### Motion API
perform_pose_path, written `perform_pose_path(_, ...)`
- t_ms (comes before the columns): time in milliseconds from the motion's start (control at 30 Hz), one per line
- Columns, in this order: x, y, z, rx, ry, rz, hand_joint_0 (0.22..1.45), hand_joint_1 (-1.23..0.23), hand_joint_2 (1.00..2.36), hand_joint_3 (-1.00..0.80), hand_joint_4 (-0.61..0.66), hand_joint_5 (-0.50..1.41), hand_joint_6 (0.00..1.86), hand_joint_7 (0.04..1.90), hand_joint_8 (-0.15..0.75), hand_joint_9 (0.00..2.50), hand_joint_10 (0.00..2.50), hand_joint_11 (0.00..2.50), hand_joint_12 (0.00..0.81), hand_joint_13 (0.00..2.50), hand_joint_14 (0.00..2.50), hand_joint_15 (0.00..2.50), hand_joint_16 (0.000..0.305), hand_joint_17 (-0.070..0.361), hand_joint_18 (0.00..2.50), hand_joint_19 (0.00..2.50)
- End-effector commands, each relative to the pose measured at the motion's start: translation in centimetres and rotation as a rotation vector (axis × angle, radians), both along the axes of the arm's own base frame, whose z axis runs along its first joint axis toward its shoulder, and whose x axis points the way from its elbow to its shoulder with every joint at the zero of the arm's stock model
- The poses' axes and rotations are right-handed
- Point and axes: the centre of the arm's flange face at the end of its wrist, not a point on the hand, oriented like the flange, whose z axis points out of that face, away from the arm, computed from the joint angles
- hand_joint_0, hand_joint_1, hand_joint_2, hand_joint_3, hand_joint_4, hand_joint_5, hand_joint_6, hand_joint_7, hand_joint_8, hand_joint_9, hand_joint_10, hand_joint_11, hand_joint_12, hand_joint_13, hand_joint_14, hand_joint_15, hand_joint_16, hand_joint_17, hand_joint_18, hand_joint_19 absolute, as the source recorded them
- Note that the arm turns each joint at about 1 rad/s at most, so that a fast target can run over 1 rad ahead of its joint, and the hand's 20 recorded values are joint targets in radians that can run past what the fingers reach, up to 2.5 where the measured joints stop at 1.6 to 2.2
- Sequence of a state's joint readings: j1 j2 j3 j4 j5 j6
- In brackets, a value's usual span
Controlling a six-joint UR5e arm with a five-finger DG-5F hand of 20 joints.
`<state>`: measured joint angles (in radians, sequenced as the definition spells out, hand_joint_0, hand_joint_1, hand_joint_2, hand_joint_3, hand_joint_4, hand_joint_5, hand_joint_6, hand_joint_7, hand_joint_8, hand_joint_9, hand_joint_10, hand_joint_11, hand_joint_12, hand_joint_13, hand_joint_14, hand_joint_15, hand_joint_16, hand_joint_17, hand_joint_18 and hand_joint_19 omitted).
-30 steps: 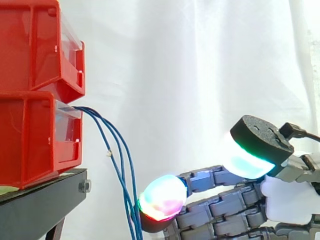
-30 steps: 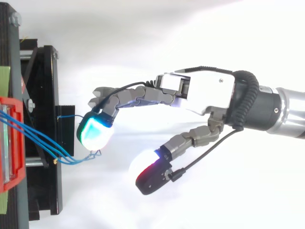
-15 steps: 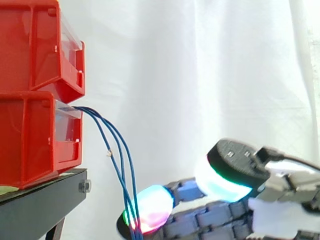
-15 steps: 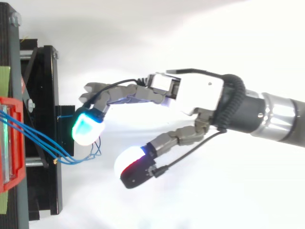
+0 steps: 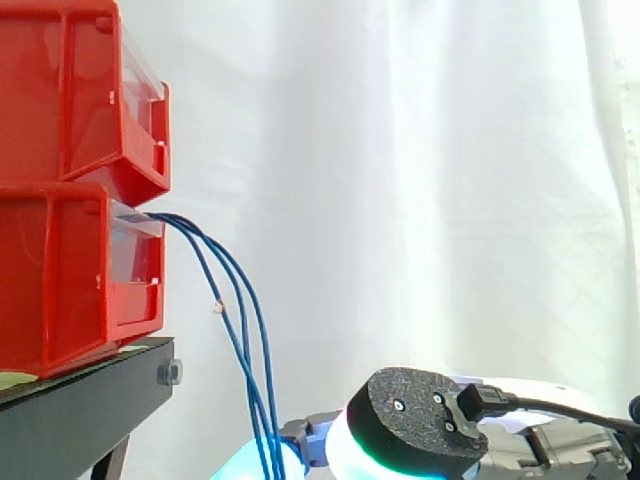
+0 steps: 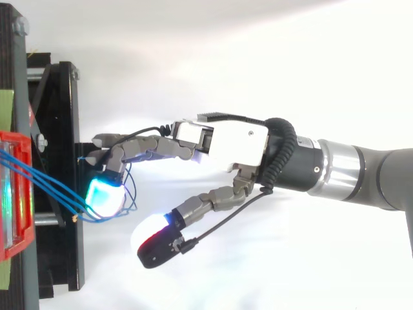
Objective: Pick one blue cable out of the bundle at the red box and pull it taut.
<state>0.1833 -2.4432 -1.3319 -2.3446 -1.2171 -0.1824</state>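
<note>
The hand (image 6: 222, 139) had come in closer to the stand over the last second and had sunk lower as seen from the side. It was open, with its fingers (image 6: 139, 147) reaching out fairly straight and its thumb (image 6: 158, 240) spread well away from them, and nothing was caught between them. The cyan pad (image 6: 103, 196) at the front, which had been short of the bundle a second before, now sat right at the hanging blue cables (image 5: 240, 310), and from above it looked to be touching them.

The cables themselves had not shifted. They ran out of the lower red box (image 5: 70, 270) and drooped in a slack curve past the edge of the black stand (image 5: 80, 400), in front of the white curtain (image 5: 420, 180).

By my reckoning the reach was nearly done. No single cable had been separated yet, and nothing had been pulled taut. The thumb would have to close in before any pull could begin.
</note>
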Motion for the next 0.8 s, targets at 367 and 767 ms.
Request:
perform_pose_path(367,-0.1,0.0,-2.0,0.013,0.017,0.007,0.64,-0.79,1.01,-0.41,0.31,-0.11,0.5,1.21,0.311,0.5,0.0,0.05,0.381,0.23,0.0,0.01,0.061,0.136,0.32,0.15)
perform_pose_path(767,0.0,-0.5,-1.9,0.016,0.004,0.001,0.64,-0.75,1.02,-0.29,0.25,-0.15,0.73,0.95,0.314,0.53,0.0,0.1,0.382,0.26,0.0,0.03,0.061,0.137,0.36,0.15)
